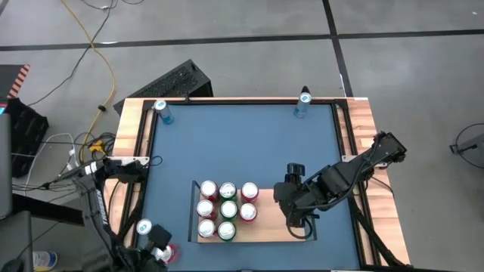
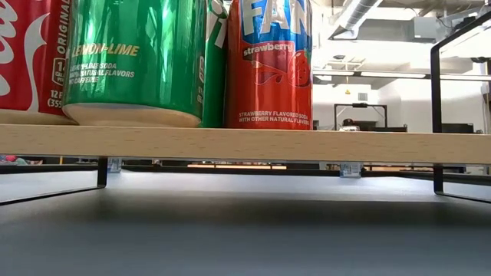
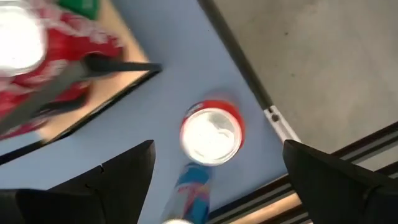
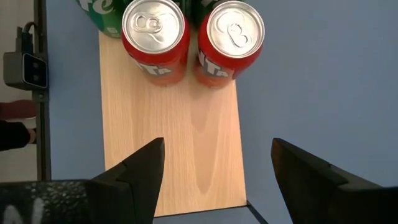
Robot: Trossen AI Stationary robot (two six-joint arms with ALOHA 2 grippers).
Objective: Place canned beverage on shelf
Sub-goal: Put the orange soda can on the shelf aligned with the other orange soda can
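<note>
The shelf point(image 1: 265, 223), a light-wood board with black rails, stands on the blue table near its front edge. Several red and green cans point(image 1: 227, 210) stand upright on its left part. In the low view, a green can point(image 2: 138, 61) and a red strawberry can point(image 2: 268, 61) stand on the board's edge point(image 2: 245, 143). My right gripper point(image 4: 217, 149) hangs open above the shelf's bare right part point(image 4: 186, 143), holding nothing. At the table's near left corner, my left gripper point(image 3: 217, 146) points down, open, above a red can point(image 3: 211, 134). Its fingers hang well above the can without touching it.
A slim blue can point(image 3: 189, 193) stands right beside the red can, close to the table's front left edge strip point(image 3: 273, 115). Two more blue cans point(image 1: 161, 112) point(image 1: 303, 100) stand at the table's far edge. The shelf's rail point(image 2: 436, 115) rises at its right end.
</note>
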